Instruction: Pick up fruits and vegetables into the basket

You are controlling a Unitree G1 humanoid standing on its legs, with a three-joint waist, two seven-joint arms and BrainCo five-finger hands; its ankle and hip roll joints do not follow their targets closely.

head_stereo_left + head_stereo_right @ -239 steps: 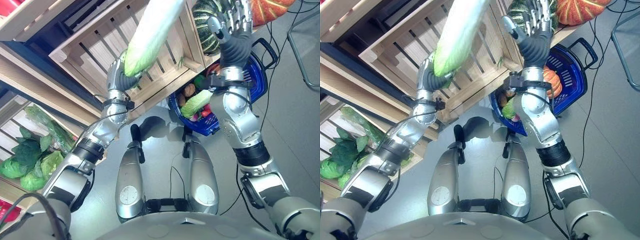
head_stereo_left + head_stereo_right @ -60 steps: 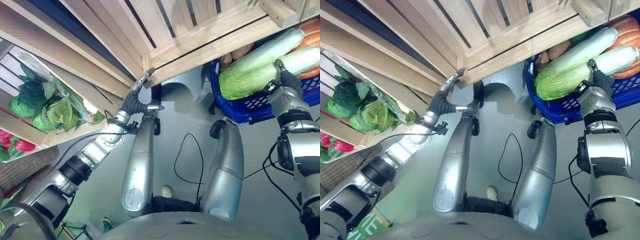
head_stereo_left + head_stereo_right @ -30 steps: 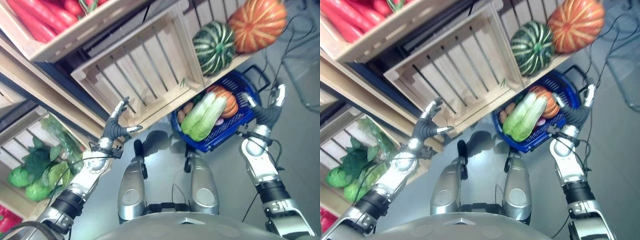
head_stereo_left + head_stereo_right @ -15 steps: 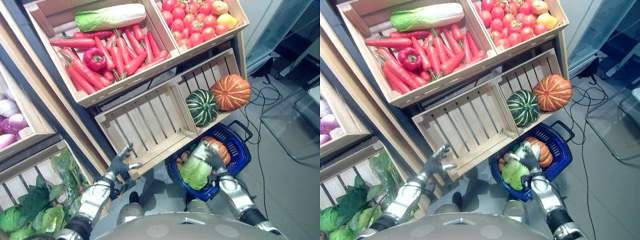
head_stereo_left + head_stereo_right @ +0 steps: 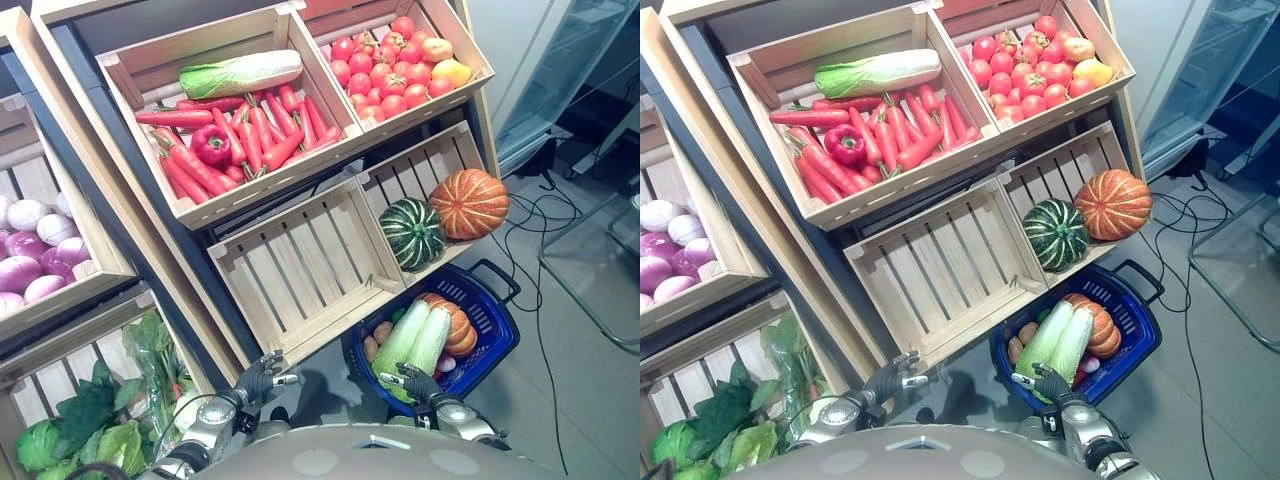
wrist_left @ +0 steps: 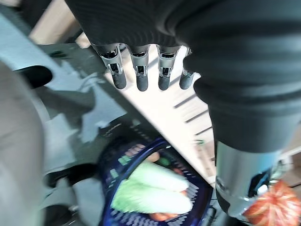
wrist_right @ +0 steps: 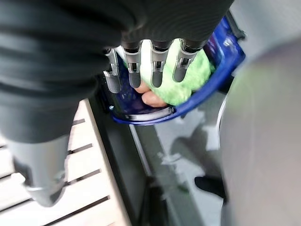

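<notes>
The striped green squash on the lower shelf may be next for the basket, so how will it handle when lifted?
The green squash looks round and smooth-skinned, so it probably rolls and slips. It seems bulky for a hand, likely heavy.

I see a tall wooden produce stand (image 5: 140,250) of slanted slatted crates on a dark frame, one crate (image 5: 300,262) at its lower middle standing bare. Beyond the stand's right edge lies a smooth grey floor (image 5: 590,400), where black cables (image 5: 540,215) trail. A metal-framed glass panel (image 5: 590,260) stands there, with a pale wall (image 5: 505,45) behind.
</notes>
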